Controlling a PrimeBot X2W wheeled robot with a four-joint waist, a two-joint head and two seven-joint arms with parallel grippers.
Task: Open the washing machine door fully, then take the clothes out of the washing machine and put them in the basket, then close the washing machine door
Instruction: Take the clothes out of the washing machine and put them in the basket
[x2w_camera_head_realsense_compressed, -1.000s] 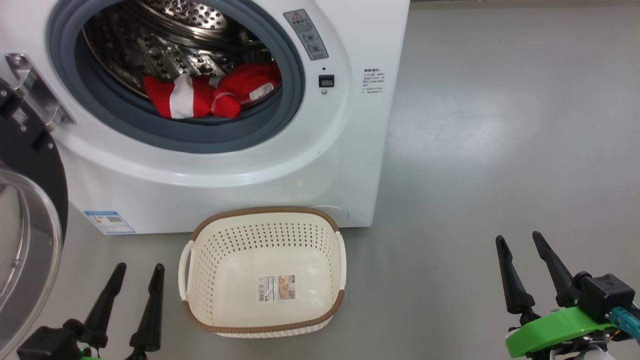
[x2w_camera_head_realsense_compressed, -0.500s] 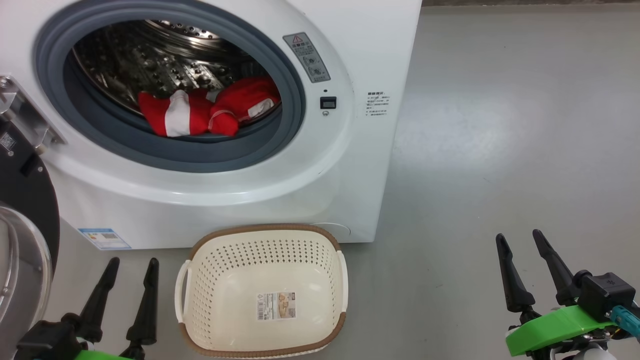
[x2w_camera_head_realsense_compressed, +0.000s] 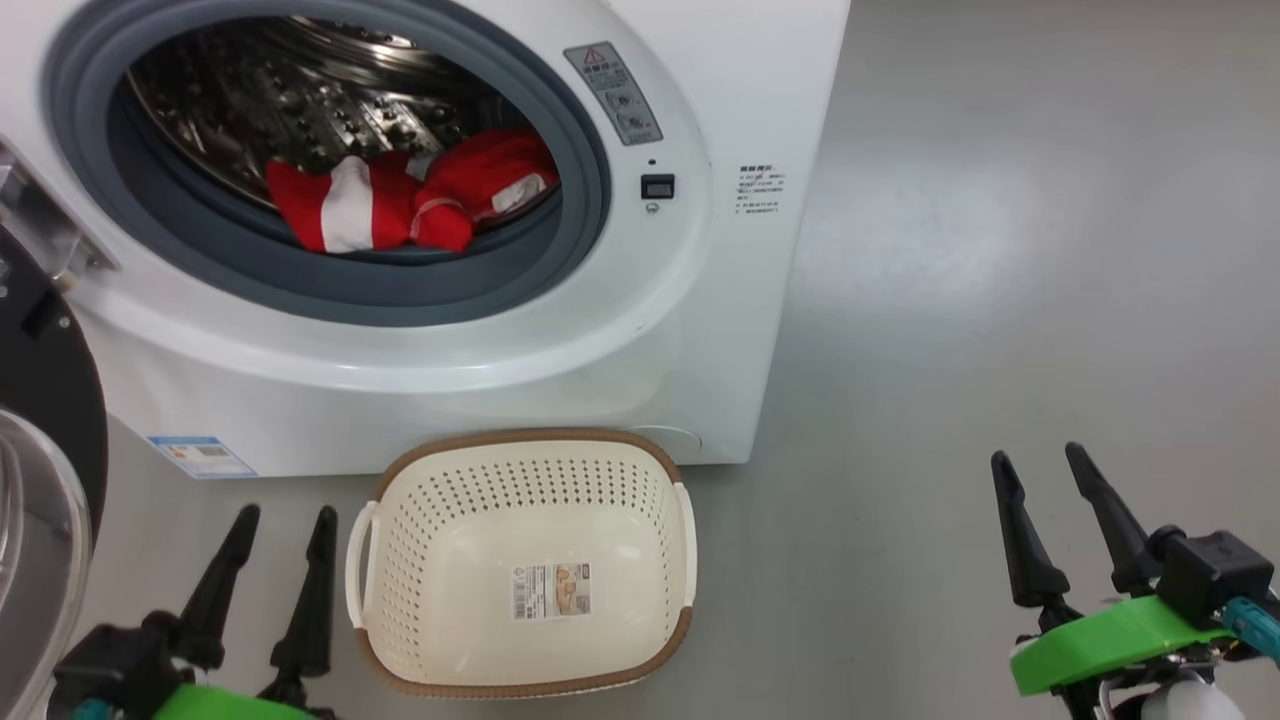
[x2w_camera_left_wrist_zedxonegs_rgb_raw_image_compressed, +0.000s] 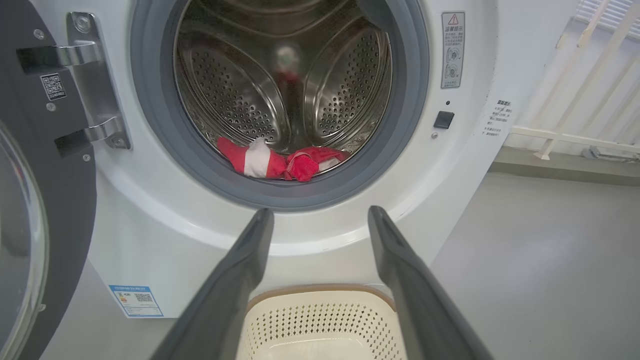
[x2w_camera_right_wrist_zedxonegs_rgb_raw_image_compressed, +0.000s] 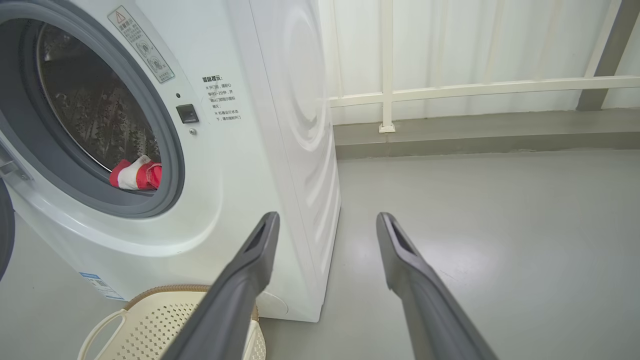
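The whole head view has slid a little since a moment ago, so the camera moved rather than the things; everything lies as it did. The washing machine (x2w_camera_head_realsense_compressed: 620, 330) stands at the far left, a big, smooth white body with a round opening ringed by a matte grey rubber seal (x2w_camera_head_realsense_compressed: 585, 210). Inside it is a shiny steel drum (x2w_camera_head_realsense_compressed: 300, 100), dimpled and full of small holes.

The washing machine door (x2w_camera_head_realsense_compressed: 55, 400) is swung out to the near left on a bright metal hinge (x2w_camera_left_wrist_zedxonegs_rgb_raw_image_compressed: 95, 90). It has a wide glossy black rim around a bulging clear bowl. The grey floor (x2w_camera_head_realsense_compressed: 1000, 250) is smooth with a soft sheen.

The basket (x2w_camera_head_realsense_compressed: 430, 540) sits on the floor just in front of the machine — cream plastic, a rounded rectangle with perforated walls and a brown woven-look rim. A paper sticker (x2w_camera_head_realsense_compressed: 552, 588) is on its bottom.

The clothes (x2w_camera_head_realsense_compressed: 400, 200) are still in the drum's lower front, a soft, rumpled red heap with a white panel, resting against the seal.

The left gripper (x2w_camera_head_realsense_compressed: 286, 515) is low at the near left, just beside the basket. The right gripper (x2w_camera_head_realsense_compressed: 1037, 458) is well off to the near right. Both have long, tapered dark fingers spread wide as before, with nothing between them.
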